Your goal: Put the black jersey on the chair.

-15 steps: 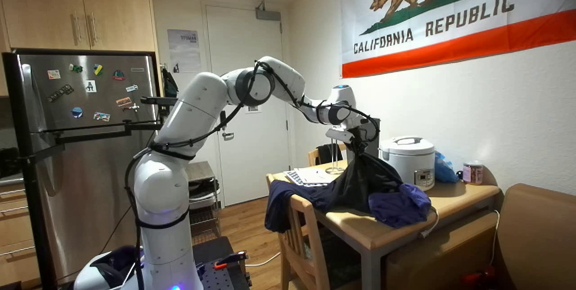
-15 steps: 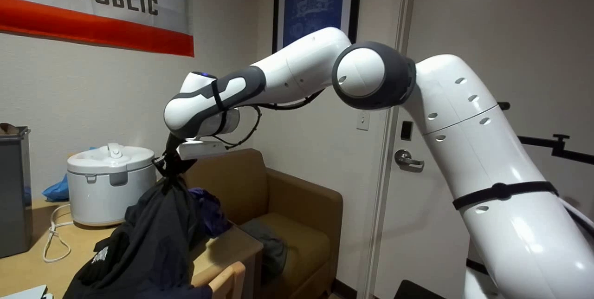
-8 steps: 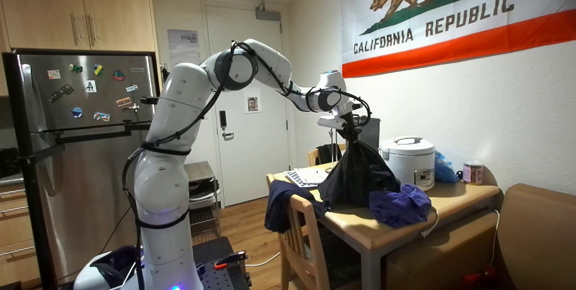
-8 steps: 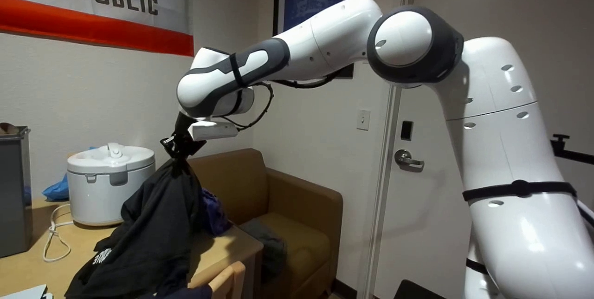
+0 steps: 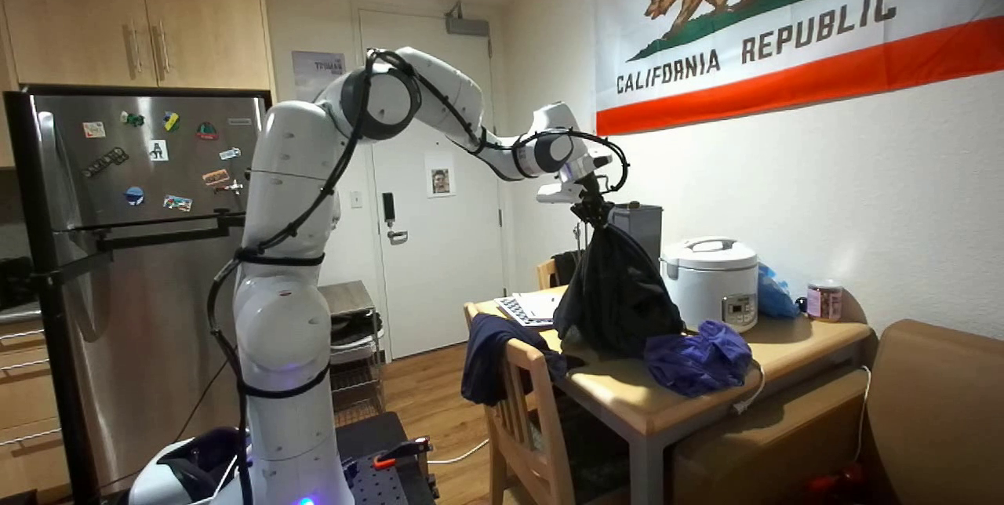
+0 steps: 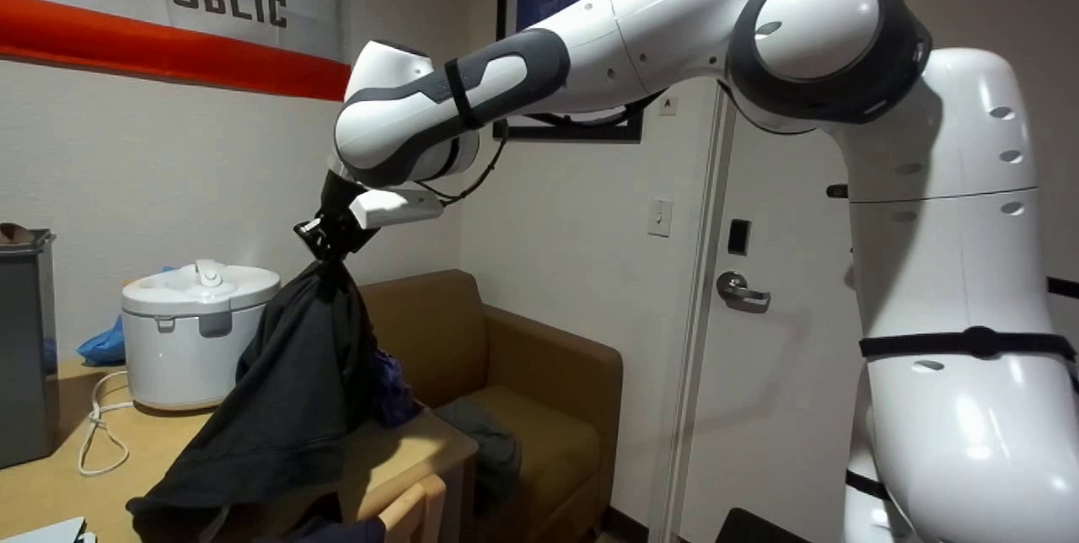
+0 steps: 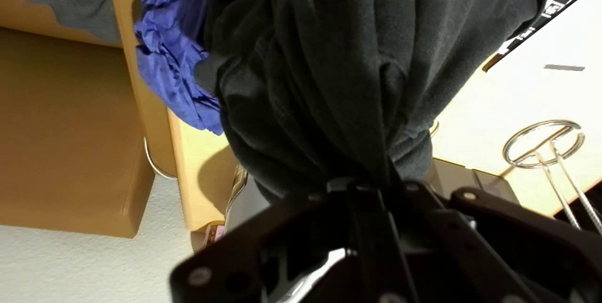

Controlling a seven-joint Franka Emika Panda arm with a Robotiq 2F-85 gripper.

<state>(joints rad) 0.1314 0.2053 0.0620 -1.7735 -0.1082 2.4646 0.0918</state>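
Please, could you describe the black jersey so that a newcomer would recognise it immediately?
Below the California flag, find the wooden table. There, the pincer grips the black jersey. Unlike the purple cloth lying crumpled beside it, this one rises to a gathered peak.

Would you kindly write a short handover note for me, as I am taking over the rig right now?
Gripper: shut on the gathered top of the black jersey.
Jersey: hanging over the table; its lower part still rests on the tabletop.
Chair: beside the table, a navy cloth over its back; another chair stands farther back.
Done: jersey gripped, its upper part held up.
Left: move it over to the chair, probably the nearer one, lower it and release.
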